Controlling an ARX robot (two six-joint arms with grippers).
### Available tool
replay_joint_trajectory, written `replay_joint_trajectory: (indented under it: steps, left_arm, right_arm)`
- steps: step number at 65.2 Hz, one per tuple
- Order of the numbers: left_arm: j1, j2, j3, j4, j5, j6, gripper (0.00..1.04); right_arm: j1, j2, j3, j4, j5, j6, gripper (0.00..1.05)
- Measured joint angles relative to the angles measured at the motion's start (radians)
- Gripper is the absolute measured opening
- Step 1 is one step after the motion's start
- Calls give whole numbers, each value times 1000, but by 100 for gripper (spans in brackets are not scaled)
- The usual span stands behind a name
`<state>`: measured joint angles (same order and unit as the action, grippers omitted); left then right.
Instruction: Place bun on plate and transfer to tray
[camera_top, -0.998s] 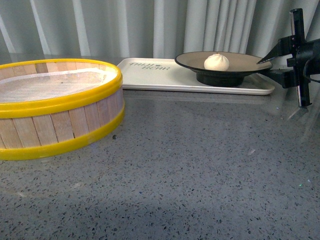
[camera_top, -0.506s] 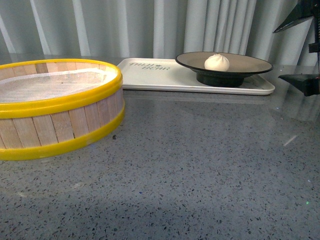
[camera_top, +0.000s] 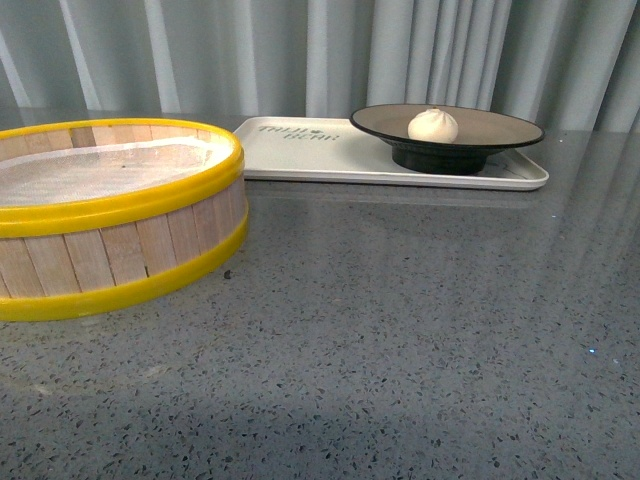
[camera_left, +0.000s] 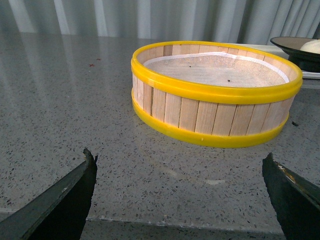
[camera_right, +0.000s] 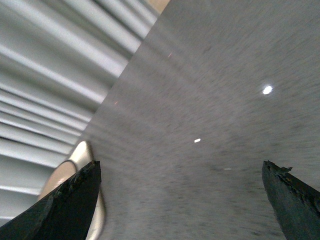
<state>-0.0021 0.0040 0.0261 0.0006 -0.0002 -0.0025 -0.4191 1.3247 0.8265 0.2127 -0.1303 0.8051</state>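
Steamer basket (camera_top: 115, 215) stands beside tray (camera_top: 330, 160), apart.

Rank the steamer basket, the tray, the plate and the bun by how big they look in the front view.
1. Steamer basket, though it sits nearest the camera, which inflates it.
2. Tray, wider than the plate standing on it.
3. Plate.
4. Bun, clearly smallest.

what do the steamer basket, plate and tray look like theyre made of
Steamer basket: vertical pale wood slats, visible grain, bound by glossy yellow bands, probably plastic; a white mesh-like liner inside.
Plate: matte beige inside, black rim and foot, likely ceramic or melamine.
Tray: smooth off-white with dark lettering, probably plastic.
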Motion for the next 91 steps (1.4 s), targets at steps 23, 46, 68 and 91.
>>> replay_joint_trajectory:
  steps: [23,46,68,91]
  left_arm:
    - [0,0,0,0,0,0,98]
    - [0,-1,0,0,0,0,98]
    - [0,0,0,0,0,0,98]
    - [0,0,0,0,0,0,98]
  right_arm:
    - [-77,-307,-315,284,118,-640,90]
    - [103,-642,-582,231,-171,-794,26]
    - [245,-802,-705,184,-34,-801,2]
    - [402,-942,-767,106,126,-801,2]
